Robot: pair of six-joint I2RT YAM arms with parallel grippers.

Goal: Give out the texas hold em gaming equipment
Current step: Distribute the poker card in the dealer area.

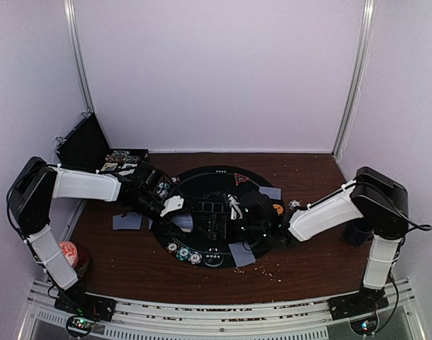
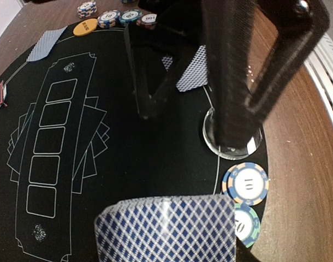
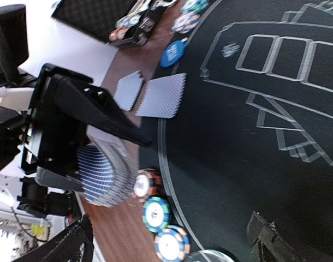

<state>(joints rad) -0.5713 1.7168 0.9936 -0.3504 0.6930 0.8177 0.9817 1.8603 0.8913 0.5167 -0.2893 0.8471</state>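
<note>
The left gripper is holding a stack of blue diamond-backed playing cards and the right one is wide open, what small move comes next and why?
Probably reach the open right gripper to the stack of blue diamond-backed playing cards and pinch off the top card. The left gripper holds that stack by the edge of the round black mat, and the right one holds nothing.

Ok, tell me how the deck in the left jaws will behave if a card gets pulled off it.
The deck looks splayed and bowed at its free end, so the cards are probably thin and floppy. Being loose sheets, one should slide off easily, perhaps dragging neighbours. Only one end seems pinched, so a hard tug might spill them.
</note>
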